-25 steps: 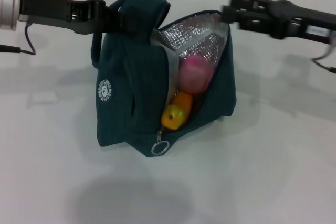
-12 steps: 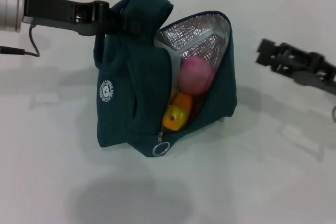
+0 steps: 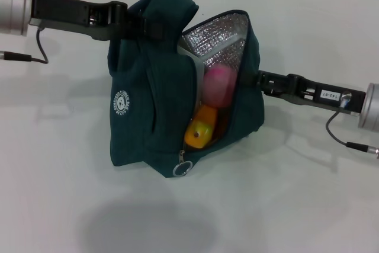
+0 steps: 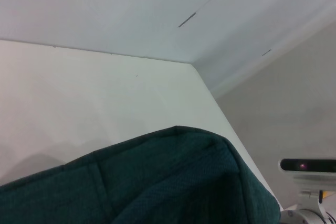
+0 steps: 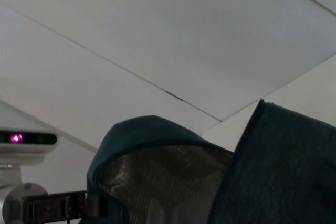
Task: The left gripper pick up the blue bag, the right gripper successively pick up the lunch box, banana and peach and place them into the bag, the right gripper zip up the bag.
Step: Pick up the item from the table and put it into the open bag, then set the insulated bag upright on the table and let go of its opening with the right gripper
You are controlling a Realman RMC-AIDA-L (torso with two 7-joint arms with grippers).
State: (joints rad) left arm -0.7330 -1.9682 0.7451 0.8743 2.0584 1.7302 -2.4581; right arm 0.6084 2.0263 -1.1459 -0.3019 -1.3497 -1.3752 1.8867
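Observation:
The blue bag (image 3: 148, 105) hangs upright over the white table, its mouth gaping to show silver foil lining (image 3: 216, 39). My left gripper (image 3: 139, 25) is shut on the bag's top handle from the left. Inside, the pink peach (image 3: 218, 84) rests above the yellow-orange banana (image 3: 200, 130). The lunch box is hidden. A ring zip pull (image 3: 180, 167) dangles at the low end of the opening. My right gripper (image 3: 260, 81) reaches in from the right and meets the bag's right side, level with the peach. Teal fabric (image 4: 157, 182) fills the bottom of the left wrist view; the right wrist view shows foil lining (image 5: 157, 177).
The white table (image 3: 296, 205) spreads around the bag, with a wall seam behind. Cables trail from both arms at the far left (image 3: 23, 57) and far right (image 3: 349, 143). The bag casts a shadow (image 3: 142, 229) on the table in front.
My right arm has swung away from the bag's upper right, dropped lower and come back in against the bag's right side. The left gripper and bag have barely moved.

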